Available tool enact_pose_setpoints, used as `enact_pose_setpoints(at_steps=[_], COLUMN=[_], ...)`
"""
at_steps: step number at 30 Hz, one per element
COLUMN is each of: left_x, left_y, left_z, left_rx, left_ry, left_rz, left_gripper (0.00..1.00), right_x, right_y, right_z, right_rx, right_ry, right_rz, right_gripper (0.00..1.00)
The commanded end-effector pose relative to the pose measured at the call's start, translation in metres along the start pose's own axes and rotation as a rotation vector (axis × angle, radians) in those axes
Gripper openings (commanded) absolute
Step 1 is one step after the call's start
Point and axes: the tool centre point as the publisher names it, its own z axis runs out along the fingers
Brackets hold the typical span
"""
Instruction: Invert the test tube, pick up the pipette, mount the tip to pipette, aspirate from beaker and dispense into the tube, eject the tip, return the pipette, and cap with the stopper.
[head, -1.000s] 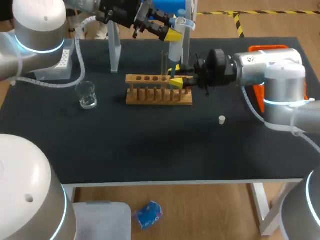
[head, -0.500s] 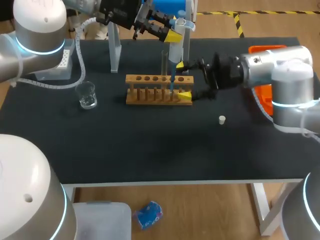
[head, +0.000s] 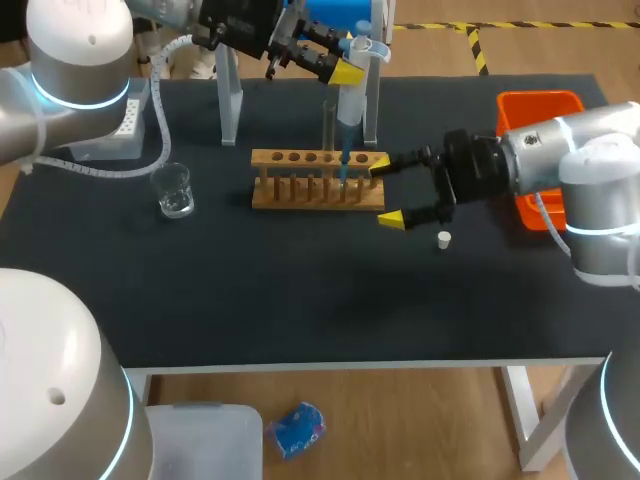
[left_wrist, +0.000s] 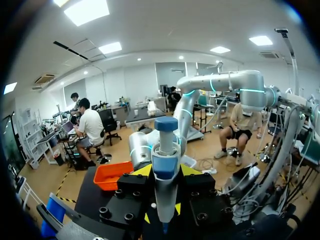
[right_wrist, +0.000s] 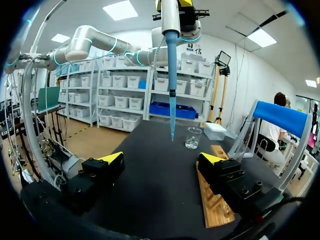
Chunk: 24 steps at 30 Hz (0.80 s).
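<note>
Above the wooden rack (head: 318, 180), my left fingers (head: 347, 71) grip the pipette (head: 350, 100), its blue tip (head: 345, 160) pointing down beside the upright test tube (head: 328, 130) in the rack. Just right of the rack my right fingers (head: 391, 219) are spread wide, holding nothing; the white stopper (head: 444, 239) lies on the bench (head: 300, 300) further right

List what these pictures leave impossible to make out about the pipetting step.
Liquid level in the thin clear glass test tube: head view, too small and transparent.
End of the long blue pipette tip: head view, lost against the wooden rack.
Tube and rack: left wrist view, hidden under the left gripper.
</note>
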Motion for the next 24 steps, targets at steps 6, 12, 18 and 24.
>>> enact_pose_setpoints(at_steps=[6,12,18,24], left_x=[0.000,0.000,-0.009,-0.006], left_y=[0.000,0.000,0.031,0.044], left_z=[-0.001,-0.001,-0.046,-0.103], left_rx=[0.000,0.000,0.032,0.016], left_ry=[0.000,0.000,-0.129,-0.201], left_rz=[0.001,0.001,-0.078,-0.069], left_gripper=[0.00,0.00,0.00,0.00], right_x=[0.001,0.001,0.001,0.001], right_y=[-0.001,-0.001,-0.001,-0.001], right_z=[0.000,0.000,0.000,0.000], right_rx=[-0.002,-0.002,-0.002,-0.002], right_ry=[0.000,0.000,0.000,0.000], right_rz=[-0.002,-0.002,-0.002,-0.002], right_gripper=[1.00,1.00,1.00,1.00])
